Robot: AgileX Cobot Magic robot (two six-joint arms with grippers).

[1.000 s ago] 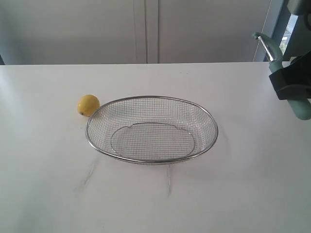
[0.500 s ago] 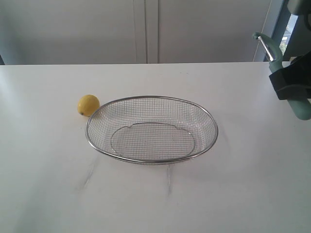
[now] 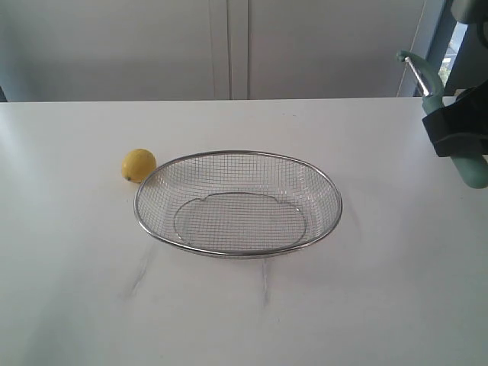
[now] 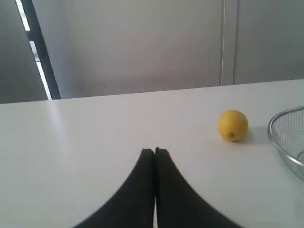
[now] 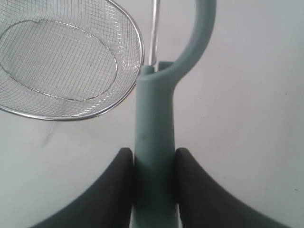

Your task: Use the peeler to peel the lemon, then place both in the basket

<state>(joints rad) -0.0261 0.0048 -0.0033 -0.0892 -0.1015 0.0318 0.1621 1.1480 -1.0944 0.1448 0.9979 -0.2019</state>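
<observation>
Lemon (image 3: 139, 165) sits on the tabletop (image 3: 396, 290), just beside the basket (image 3: 236, 152) at its left end and outside the mesh. Right pincer (image 5: 153, 153) grasps the peeler (image 5: 153, 109) by its handle, held aloft well apart from the basket. Left pincer (image 4: 154, 152) is clenched, tips pressed together.

No text, label, brand, number or sign can be read anywhere in these three views.
</observation>
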